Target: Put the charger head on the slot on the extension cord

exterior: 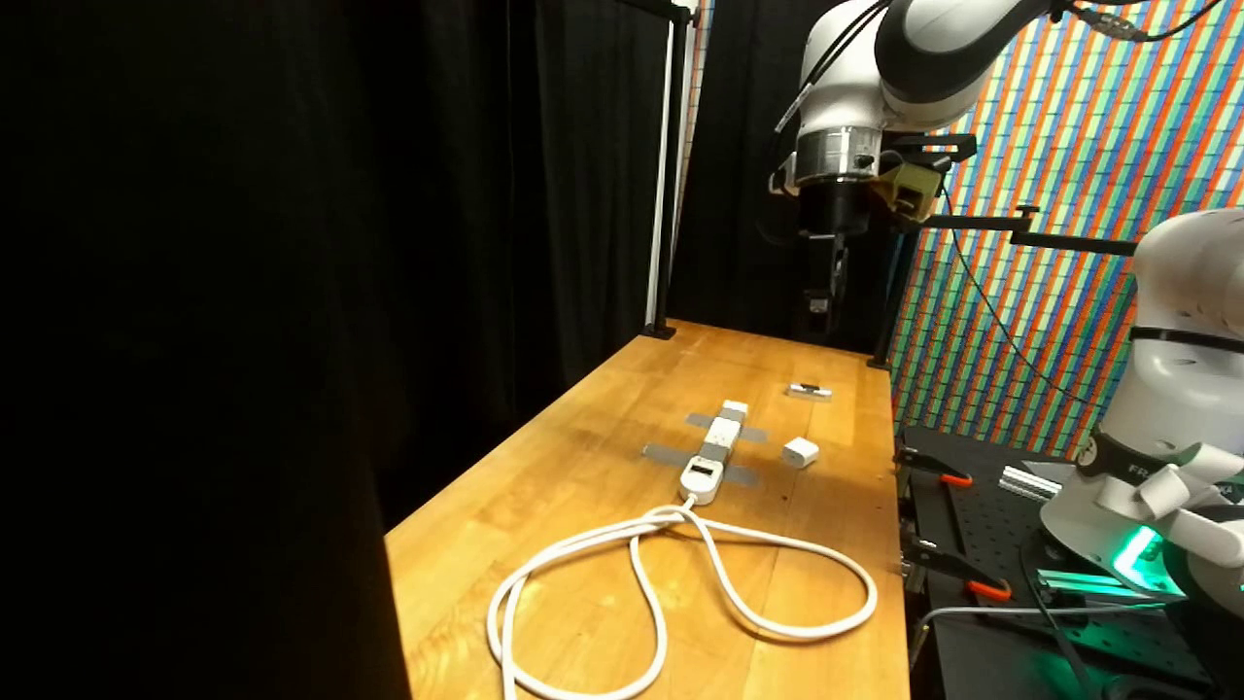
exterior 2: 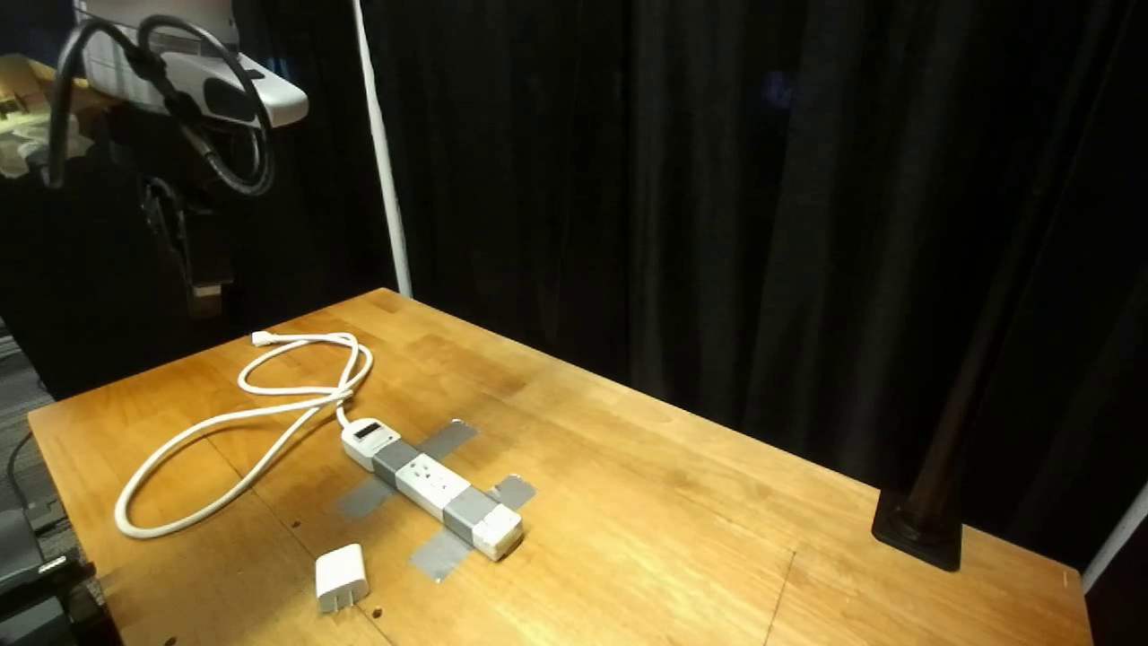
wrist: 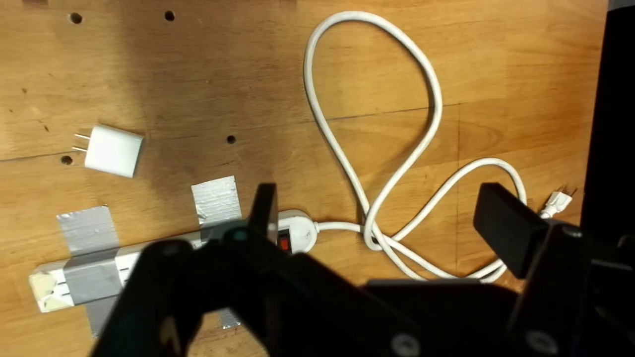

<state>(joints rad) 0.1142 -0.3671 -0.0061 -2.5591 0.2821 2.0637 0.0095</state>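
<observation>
The charger head [exterior: 801,452] is a small white box lying loose on the wooden table beside the extension cord's socket block; it also shows in an exterior view [exterior 2: 341,577] with its two prongs visible, and in the wrist view [wrist: 113,150] with prongs pointing left. The extension cord [exterior: 700,478] has a white block taped down [exterior 2: 370,440] and a looped cable [wrist: 431,114]. A slot [exterior 2: 421,469] shows on the block's upper face between the tape strips. My gripper [exterior: 824,297] is high above the table, open and empty; its fingers stand wide apart in the wrist view [wrist: 382,218], partly hiding the block.
Grey tape strips [wrist: 217,201] hold the block to the table. A small silvery object [exterior: 809,391] lies toward the table's far end. A black post base [exterior 2: 915,534] stands at a table edge. A second white arm [exterior: 1127,476] and orange-tipped clamps [exterior: 989,589] flank the table.
</observation>
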